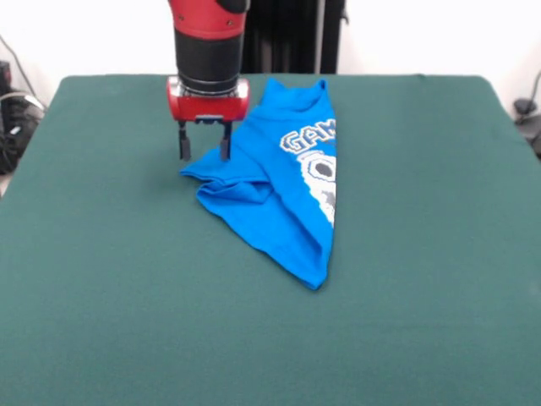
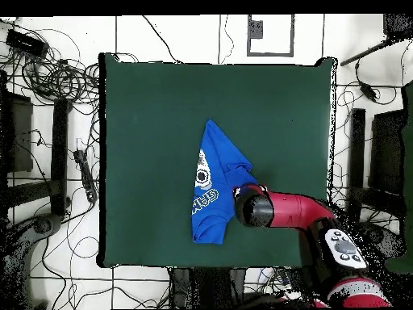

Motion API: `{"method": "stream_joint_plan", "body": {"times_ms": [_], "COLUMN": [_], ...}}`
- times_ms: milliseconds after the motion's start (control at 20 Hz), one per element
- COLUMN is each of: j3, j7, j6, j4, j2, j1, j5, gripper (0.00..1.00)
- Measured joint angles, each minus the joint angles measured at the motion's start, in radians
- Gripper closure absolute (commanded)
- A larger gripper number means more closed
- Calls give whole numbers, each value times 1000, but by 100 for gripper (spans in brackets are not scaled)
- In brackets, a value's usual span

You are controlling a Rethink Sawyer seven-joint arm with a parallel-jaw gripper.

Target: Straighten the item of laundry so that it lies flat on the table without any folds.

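The bright blue T-shirt (image 1: 283, 182) lies folded lengthwise on the dark green table (image 1: 101, 279), its right half hidden under the fold. Part of the white "GAME" lettering and the controller graphic show along its right edge. A crumpled sleeve sticks out at its left side. My gripper (image 1: 203, 152) hangs just above the table at the shirt's left edge, close to that sleeve. Its two dark fingers (image 1: 183, 144) stand apart and hold nothing. In the overhead view the shirt (image 2: 214, 190) lies mid-table and the arm's end covers the gripper (image 2: 252, 207) beside it.
The red and black arm (image 2: 302, 214) reaches in from the bottom right in the overhead view. Cables and stands (image 2: 48, 73) lie on the floor around the table. Bare green felt surrounds the shirt on all sides.
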Motion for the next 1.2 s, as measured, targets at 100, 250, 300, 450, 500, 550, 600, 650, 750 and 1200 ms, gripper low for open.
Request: {"method": "stream_joint_plan", "body": {"times_ms": [100, 250, 300, 450, 500, 550, 600, 650, 750, 1200], "j3": [0, 0, 0, 0, 0, 0, 1, 1, 2, 15], "j7": [0, 0, 0, 0, 0, 0, 0, 0, 0, 0], "j6": [-1, -3, -3, -3, -3, -3, -3, -3, -3, -2], "j4": [-2, -8, -9, -9, -10, -9, -9, -9, -9, -9], "j2": [18, 32, 32, 32, 32, 32, 32, 32, 32, 31], "j1": [0, -1, -1, -1, 0, -1, -1, -1, -3, -5], "j5": [0, 1, 1, 1, 1, 1, 1, 1, 1, 0], "gripper": [0, 0, 0, 0, 0, 0, 0, 0, 0, 100]}}
